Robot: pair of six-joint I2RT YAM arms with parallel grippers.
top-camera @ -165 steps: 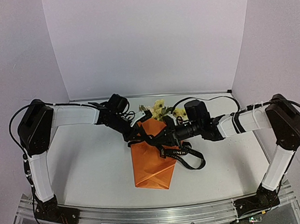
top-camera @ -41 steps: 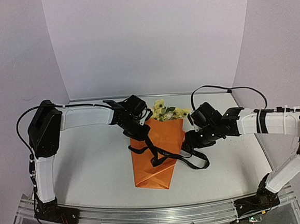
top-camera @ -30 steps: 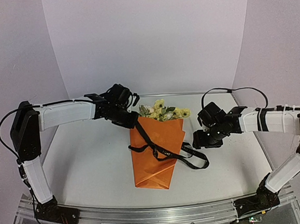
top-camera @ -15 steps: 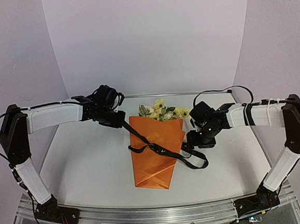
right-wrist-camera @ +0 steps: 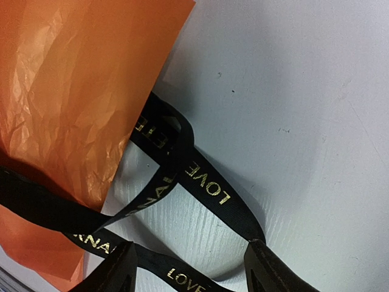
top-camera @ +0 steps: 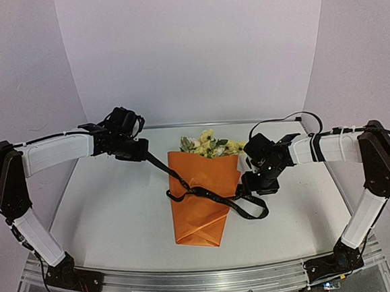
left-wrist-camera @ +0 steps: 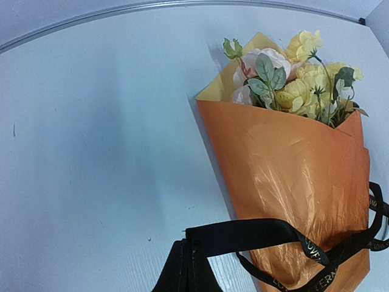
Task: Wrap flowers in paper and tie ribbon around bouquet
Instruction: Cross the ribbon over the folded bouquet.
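The bouquet lies in the middle of the table: an orange paper cone with pale yellow flowers poking out of its far, wide end. A black ribbon with gold lettering crosses the cone and loops on the table at its right. My left gripper is up and to the left of the cone, shut on one ribbon end that runs taut from its tips. My right gripper stands open at the cone's right edge. Its fingers straddle the ribbon loop beside the paper.
The white table is walled by white backdrop panels at the back and both sides. An aluminium rail with both arm bases runs along the near edge. The right arm's black cable arcs above its forearm.
My left gripper has drawn away to the left and back with the ribbon end, pulling that strand straight. My right gripper has shifted right onto the ribbon loop beside the cone.
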